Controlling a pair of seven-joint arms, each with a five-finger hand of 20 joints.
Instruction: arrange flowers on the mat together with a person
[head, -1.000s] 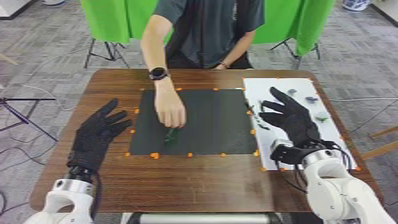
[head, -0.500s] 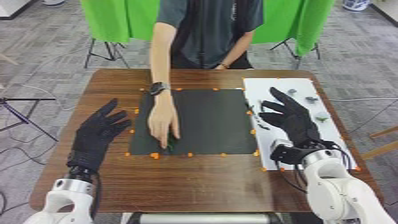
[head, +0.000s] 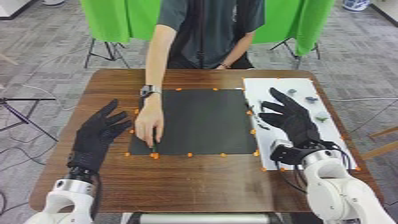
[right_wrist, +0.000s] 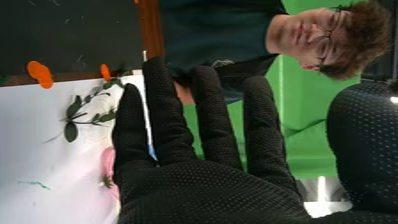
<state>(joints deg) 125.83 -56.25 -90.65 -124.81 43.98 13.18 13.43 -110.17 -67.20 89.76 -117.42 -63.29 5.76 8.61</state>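
The left hand (head: 96, 135) stands open over the table's left side, beside the dark mat (head: 209, 122). Over the white sheet on the right is the right hand (head: 293, 120), open and holding nothing; in the right wrist view the right hand (right_wrist: 204, 190) has its fingers straight. A person's hand (head: 149, 122) is at the mat's near left part, with a small green stem (head: 155, 148) at its fingertips. Leafy green sprigs (head: 259, 119) lie on the white sheet by the mat; one sprig (right_wrist: 75, 117) shows closer in the right wrist view, near a pink flower (right_wrist: 108, 167).
The white sheet (head: 275, 85) runs along the table's right side. Small bluish-grey flowers (head: 311, 99) and a pale green one (head: 322, 118) lie on it. Orange markers (head: 189, 155) line the mat's edges. The brown table (head: 204, 185) extends toward the robot.
The person's hand has moved left and slightly nearer the robot across the mat, with the green stem shifting the same way. Both robot hands have kept still.
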